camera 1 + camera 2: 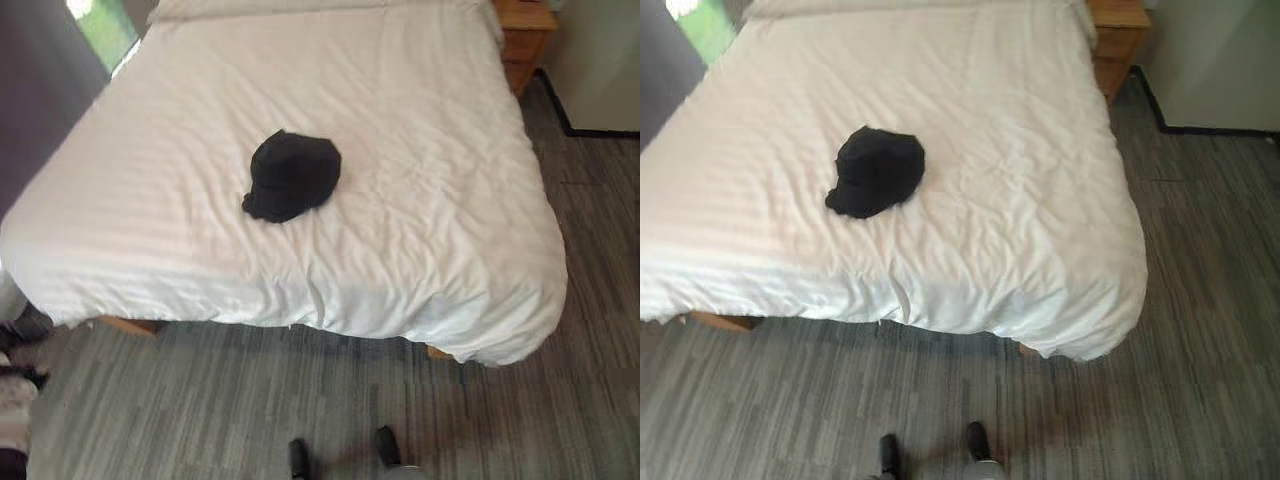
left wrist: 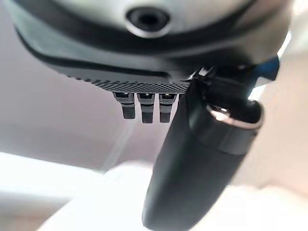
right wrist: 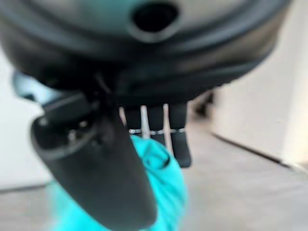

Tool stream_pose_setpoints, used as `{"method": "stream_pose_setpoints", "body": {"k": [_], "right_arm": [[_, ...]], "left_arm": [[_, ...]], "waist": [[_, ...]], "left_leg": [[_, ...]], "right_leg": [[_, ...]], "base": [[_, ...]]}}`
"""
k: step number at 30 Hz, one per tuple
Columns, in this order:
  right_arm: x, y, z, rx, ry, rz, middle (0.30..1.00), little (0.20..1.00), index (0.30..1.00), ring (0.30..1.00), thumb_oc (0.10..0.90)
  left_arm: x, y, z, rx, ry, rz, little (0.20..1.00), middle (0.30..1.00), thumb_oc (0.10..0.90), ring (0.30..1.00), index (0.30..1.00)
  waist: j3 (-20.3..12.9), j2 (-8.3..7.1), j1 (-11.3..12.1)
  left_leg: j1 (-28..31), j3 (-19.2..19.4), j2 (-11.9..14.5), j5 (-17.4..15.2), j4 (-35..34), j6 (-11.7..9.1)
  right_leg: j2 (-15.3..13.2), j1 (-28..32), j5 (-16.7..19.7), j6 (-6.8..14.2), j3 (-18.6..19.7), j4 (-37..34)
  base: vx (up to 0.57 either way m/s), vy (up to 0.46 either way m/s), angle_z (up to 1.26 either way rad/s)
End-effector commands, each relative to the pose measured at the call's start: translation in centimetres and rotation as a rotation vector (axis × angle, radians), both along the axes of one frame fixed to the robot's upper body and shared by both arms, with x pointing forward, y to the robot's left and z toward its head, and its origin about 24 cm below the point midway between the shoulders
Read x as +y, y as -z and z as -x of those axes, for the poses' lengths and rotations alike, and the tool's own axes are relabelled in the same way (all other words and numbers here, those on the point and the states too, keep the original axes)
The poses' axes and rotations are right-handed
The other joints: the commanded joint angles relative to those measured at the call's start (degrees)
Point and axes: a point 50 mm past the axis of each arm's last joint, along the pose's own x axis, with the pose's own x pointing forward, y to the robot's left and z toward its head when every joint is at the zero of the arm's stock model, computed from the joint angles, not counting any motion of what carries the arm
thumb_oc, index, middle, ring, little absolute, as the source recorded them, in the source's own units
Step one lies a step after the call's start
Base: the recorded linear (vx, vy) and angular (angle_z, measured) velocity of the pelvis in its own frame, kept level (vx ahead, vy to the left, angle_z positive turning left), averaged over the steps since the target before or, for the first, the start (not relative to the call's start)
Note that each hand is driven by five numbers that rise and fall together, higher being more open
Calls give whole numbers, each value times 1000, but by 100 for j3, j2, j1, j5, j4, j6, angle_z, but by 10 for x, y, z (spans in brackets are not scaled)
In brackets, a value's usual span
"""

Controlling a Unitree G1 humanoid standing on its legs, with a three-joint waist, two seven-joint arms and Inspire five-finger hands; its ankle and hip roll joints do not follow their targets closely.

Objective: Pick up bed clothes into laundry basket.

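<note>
Black garment point(image 1: 291, 175), bunched up, sits mid-bed point(image 1: 480, 300) on the white duvet, a bit toward the foot edge and well in from both sides. Your left hand point(image 2: 192, 159) is open, holding nothing; your right hand point(image 3: 106, 163) is nearly closed. Something turquoise point(image 3: 163, 192) is held in the right hand, a piece of cloth. Risk, as I judge it: you pinch duvet along with the garment and drag the bedding, since the fabric lies flat on it.

Soft daylight across the white bed point(image 1: 400, 150), window glare at its far-left corner; right wrist view heavily blurred.
</note>
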Motion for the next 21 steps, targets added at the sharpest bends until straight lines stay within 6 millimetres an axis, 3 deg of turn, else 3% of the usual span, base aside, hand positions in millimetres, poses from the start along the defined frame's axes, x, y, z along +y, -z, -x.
{"method": "stream_pose_setpoints", "body": {"k": [1,4,7,8,10,11,13,16,21], "right_arm": [[-7,-9,-22,-35,-96,26,300,300,300,300,400],[0,5,-31,13,-146,-41,300,300,300,300,400],[10,18,-47,9,-216,-89,300,300,300,300,400],[15,24,-56,10,-264,-104,300,300,300,300,400],[22,33,-55,7,-264,-131,300,300,300,300,400],[25,36,-53,4,-259,-141,300,300,300,300,400],[38,51,-41,17,-241,-193,300,300,300,300,400],[57,70,-35,22,-236,-270,300,300,300,300,400],[71,82,-40,1,-253,-310,300,300,300,300,400]], "left_arm": [[-15,-121,-14,-318,52,-300,900,900,800,900,900],[-27,-160,-27,-396,74,-327,900,900,800,900,900],[-26,-184,-34,-336,16,-406,900,900,800,900,900],[-23,-189,-37,-280,-34,-432,900,900,800,900,900],[-25,-192,-47,-223,-49,-431,900,900,800,900,900],[-28,-197,-49,-224,-42,-440,900,900,800,900,900],[-28,-190,-59,-142,-63,-440,900,900,800,900,900],[-31,-178,-72,-67,-69,-401,900,900,800,900,900],[-24,-162,-73,6,-93,-365,900,900,800,900,900]], "waist": [[-57,-376,-73],[20,-85,-252],[148,55,-354],[299,63,-377],[380,-8,-298],[361,-63,-280],[493,-225,-303],[549,-99,-532],[594,-256,-614]], "left_leg": [[-55,-257,415,333,5,-572],[26,-183,469,387,5,-567],[281,-85,504,409,5,-506],[291,-310,348,383,189,-420],[-51,-779,64,377,228,-331],[-74,-801,39,369,239,-320],[-770,-913,-10,609,141,-346],[-636,-672,159,630,5,-350],[-682,-370,172,523,5,-349]], "right_leg": [[-342,233,158,469,-30,149],[-249,195,72,416,100,269],[-99,154,0,363,322,366],[-53,124,9,300,475,421],[-31,112,31,248,613,412],[-57,109,10,254,591,409],[-67,286,-93,259,870,443],[113,184,-176,327,1146,472],[70,-229,68,429,1341,356]], "base": [[-25,-36,-21],[-16,-18,-17],[9,-20,-48],[-46,-68,-51],[-7,-76,-63],[89,-37,-64],[184,0,-44],[108,113,-38],[-29,77,-64]]}}
